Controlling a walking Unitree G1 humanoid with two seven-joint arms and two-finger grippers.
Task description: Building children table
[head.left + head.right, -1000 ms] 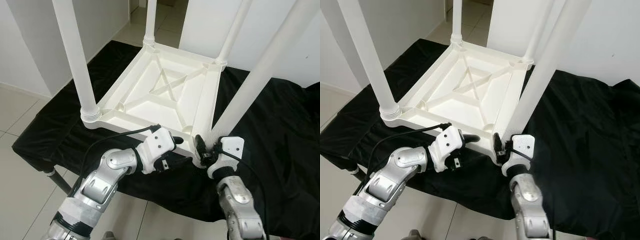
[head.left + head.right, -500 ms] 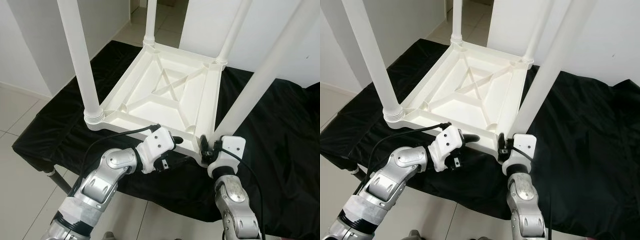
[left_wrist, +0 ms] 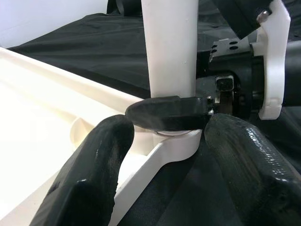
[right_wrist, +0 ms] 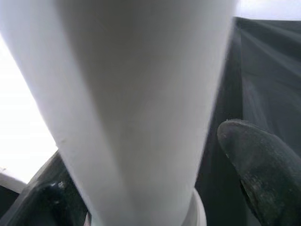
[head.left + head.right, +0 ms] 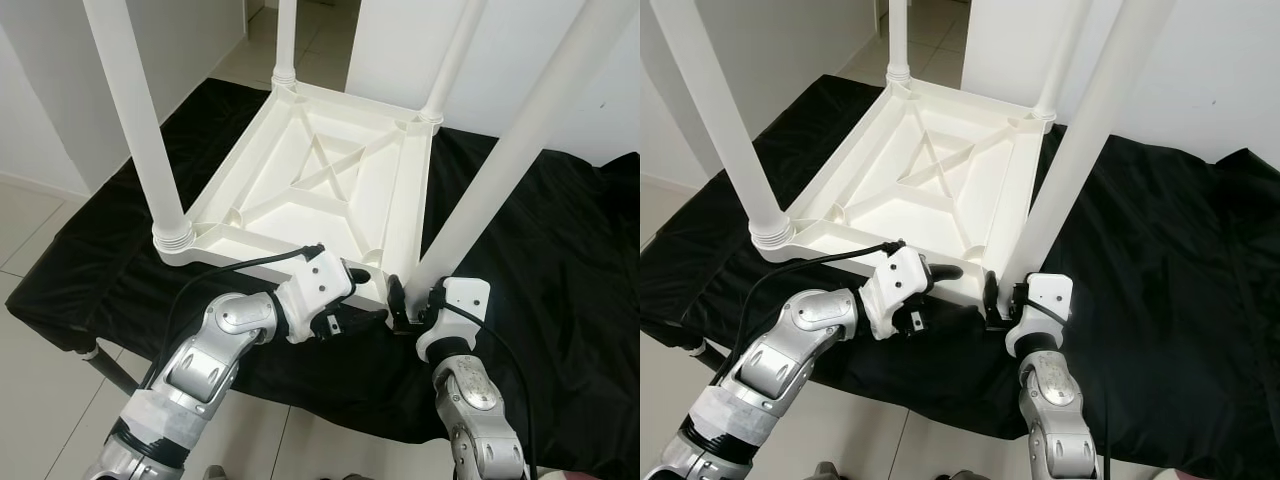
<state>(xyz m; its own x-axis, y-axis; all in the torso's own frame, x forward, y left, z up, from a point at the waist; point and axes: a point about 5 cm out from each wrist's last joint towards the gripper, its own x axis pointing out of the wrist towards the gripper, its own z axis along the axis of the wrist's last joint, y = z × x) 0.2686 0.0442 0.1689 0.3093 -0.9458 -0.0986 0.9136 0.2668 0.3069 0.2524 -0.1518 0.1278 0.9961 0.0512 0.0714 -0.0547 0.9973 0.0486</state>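
Observation:
A white plastic children's table (image 5: 330, 190) lies upside down on a black cloth (image 5: 560, 260), its four legs pointing up. At the near right corner my left gripper (image 5: 360, 296) is open at the table's rim (image 3: 155, 150). Just beside it, my right gripper (image 5: 400, 305) is open around the base of the near right leg (image 5: 500, 170). In the right wrist view that leg (image 4: 141, 94) stands between the fingertips (image 4: 263, 165). The left wrist view shows the same leg (image 3: 169, 47) with a black finger (image 3: 164, 113) of the right gripper across its foot.
The near left leg (image 5: 140, 130) rises close to my left arm. The cloth-covered stand ends at a front edge just below my grippers, with tiled floor (image 5: 40, 230) to the left and white walls behind.
The whole view has shifted slightly, and the table corner sits a little lower and to the left. Both grippers are open at the near right corner.

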